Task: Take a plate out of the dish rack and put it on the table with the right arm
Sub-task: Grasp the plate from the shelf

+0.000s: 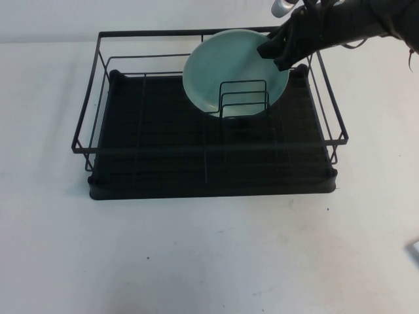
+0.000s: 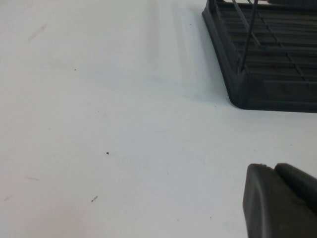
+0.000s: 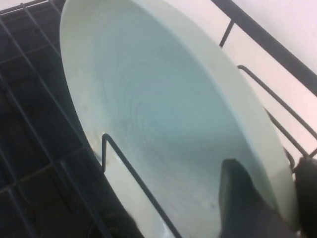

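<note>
White speckled table (image 1: 209,255) carries the black dish rack (image 1: 91,104), its wire plate holder (image 1: 243,98) upright near the middle. Leaning in that holder, the mint-green plate (image 1: 222,69) stands tilted toward twelve o'clock. At the plate's two o'clock rim the right gripper (image 3: 262,198) pinches the edge, one finger on each face. Off the rack's corner, the left gripper (image 2: 282,203) hovers low over the table; it is closed, holding nothing.
</note>
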You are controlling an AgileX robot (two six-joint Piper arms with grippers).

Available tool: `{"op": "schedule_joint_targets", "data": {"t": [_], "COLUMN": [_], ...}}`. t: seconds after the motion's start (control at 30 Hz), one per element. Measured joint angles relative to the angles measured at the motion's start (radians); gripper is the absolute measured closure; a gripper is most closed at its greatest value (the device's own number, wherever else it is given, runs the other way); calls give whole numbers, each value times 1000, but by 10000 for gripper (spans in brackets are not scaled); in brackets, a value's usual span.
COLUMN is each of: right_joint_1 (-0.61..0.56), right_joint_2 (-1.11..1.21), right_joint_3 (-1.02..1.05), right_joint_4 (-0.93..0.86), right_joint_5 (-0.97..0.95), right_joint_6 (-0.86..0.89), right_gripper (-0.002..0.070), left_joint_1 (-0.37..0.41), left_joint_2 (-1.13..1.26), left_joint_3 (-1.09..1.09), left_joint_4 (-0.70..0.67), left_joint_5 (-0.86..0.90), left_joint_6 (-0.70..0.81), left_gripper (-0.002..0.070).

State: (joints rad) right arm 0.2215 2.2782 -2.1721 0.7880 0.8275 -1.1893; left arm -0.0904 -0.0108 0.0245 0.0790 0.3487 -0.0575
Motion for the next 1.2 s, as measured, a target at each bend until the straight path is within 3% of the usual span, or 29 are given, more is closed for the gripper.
{"op": "schedule_joint_targets", "data": {"t": [0.37, 1.2], "right_joint_1": [0, -8], "right_joint_2": [0, -167], "right_joint_3": [0, -1], "right_joint_4": [2, -77], "right_joint_5": [-34, 20], "right_joint_6": [-18, 69], "right_gripper": [605, 641], "left_joint_1": [0, 0], "left_joint_2": [0, 0], "left_joint_3": [0, 0], "left_joint_4": [0, 0], "left_joint_5": [0, 0], "left_joint_6": [0, 0], "left_gripper": [679, 679]}}
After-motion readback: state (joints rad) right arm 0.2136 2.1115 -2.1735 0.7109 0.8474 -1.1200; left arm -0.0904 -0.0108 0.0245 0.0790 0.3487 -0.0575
